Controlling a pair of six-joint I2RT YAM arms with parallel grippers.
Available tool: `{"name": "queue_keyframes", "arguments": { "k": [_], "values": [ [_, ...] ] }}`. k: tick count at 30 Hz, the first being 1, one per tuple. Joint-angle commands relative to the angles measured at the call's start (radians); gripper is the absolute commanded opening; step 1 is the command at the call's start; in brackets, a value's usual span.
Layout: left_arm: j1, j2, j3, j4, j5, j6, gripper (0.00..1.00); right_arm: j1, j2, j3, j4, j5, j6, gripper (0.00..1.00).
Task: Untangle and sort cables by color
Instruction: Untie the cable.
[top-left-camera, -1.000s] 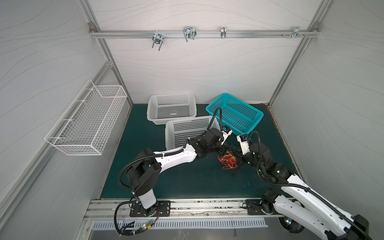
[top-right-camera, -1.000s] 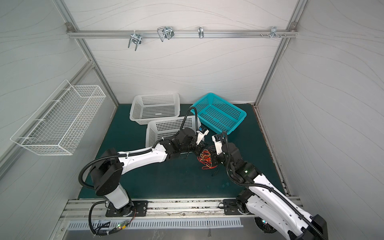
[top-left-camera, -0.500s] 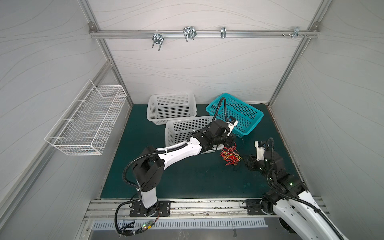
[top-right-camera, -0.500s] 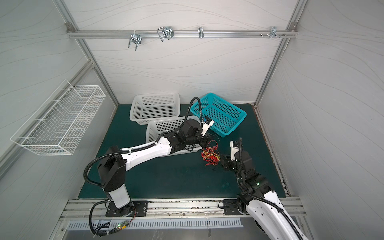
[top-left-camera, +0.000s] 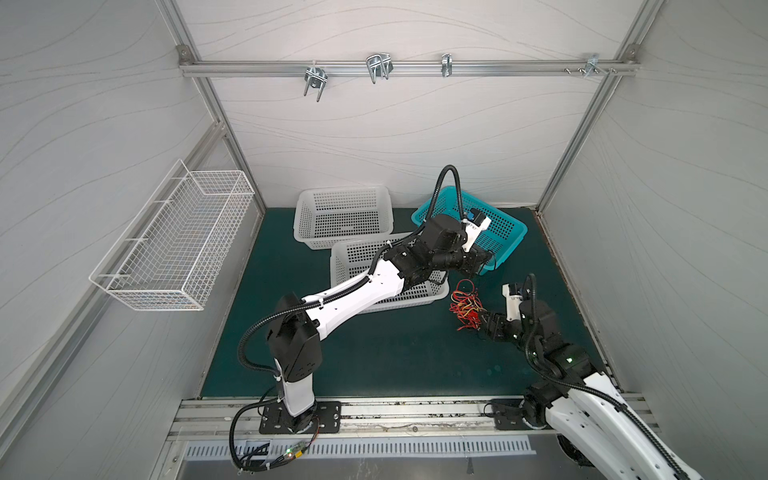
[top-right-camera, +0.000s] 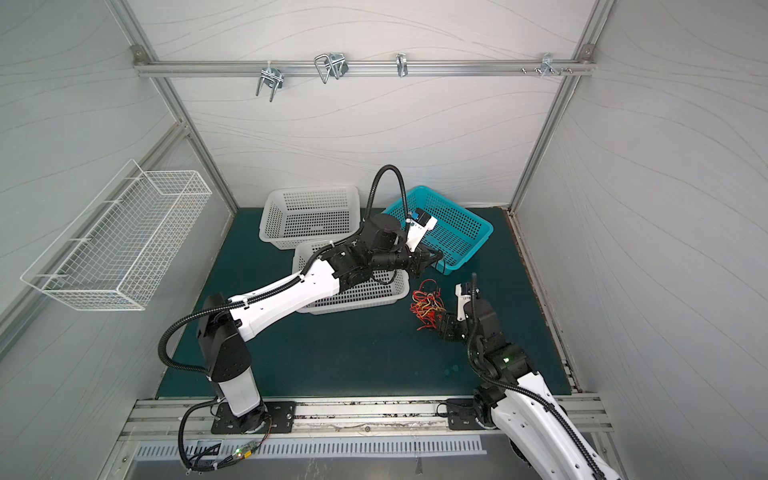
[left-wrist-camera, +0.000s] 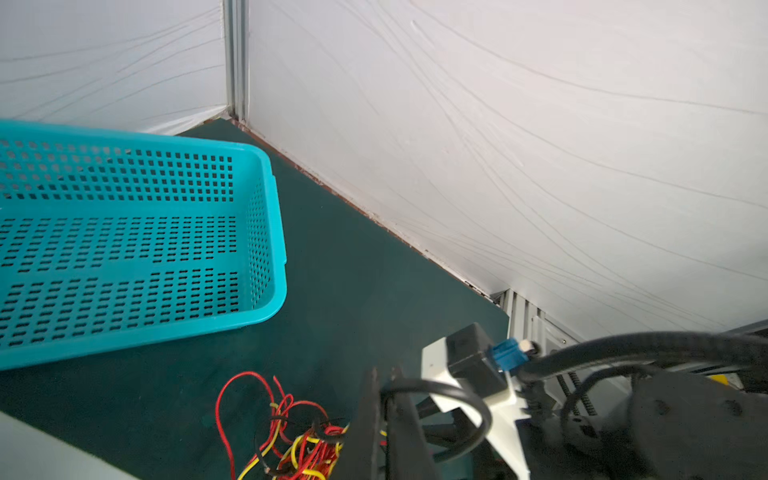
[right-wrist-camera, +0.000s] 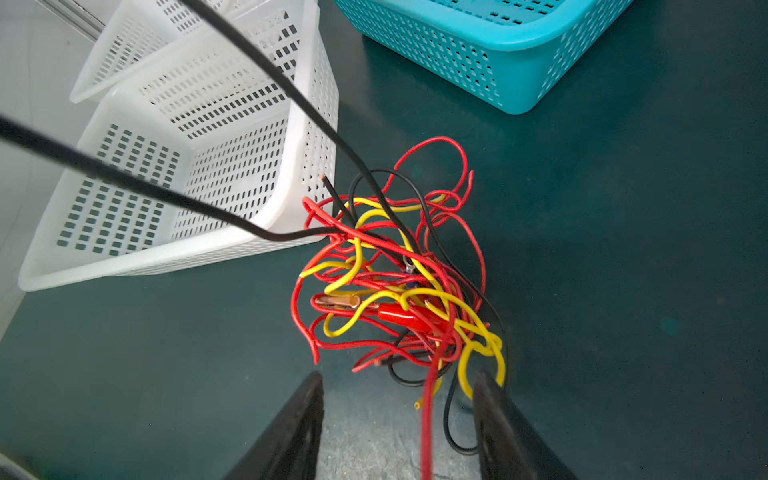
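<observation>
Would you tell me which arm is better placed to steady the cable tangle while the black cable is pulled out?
Right, probably. The right gripper stands open at the edge of the cable tangle, a red strand between the jaws; the left gripper is shut on the black cable.

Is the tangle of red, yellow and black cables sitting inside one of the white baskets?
No, the tangle of cables lies on the green mat beside the white basket, outside its wall.

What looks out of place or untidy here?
The cables form one red, yellow and black knot on the mat; the left pincer holds a black strand up from it. The teal basket sits askew to the wall.
</observation>
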Motion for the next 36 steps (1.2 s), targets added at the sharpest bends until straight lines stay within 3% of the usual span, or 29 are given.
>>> {"name": "queue_keyframes", "arguments": {
  "k": [1,9,18,25,29,36],
  "values": [
    [-0.002,-0.002,0.081,0.036,0.082,-0.007,0.0,-0.01,0.029,0.01,0.042,0.014,0.018,0.63],
    [0.0,-0.02,0.175,0.048,0.135,-0.019,0.0,-0.046,0.096,-0.006,0.049,0.092,0.06,0.65],
    [0.015,-0.027,0.219,0.043,0.145,-0.03,0.0,-0.092,0.154,-0.04,0.127,0.066,0.098,0.64],
    [0.034,0.005,0.202,-0.025,0.056,-0.034,0.0,-0.093,0.056,-0.023,0.18,-0.162,-0.043,0.65],
    [0.04,0.037,0.222,-0.081,0.006,-0.037,0.0,-0.093,0.027,-0.018,0.222,-0.251,-0.048,0.67],
    [0.04,0.063,0.22,-0.095,0.001,-0.04,0.0,-0.081,0.166,0.011,0.355,-0.32,-0.027,0.66]
  ]
}}
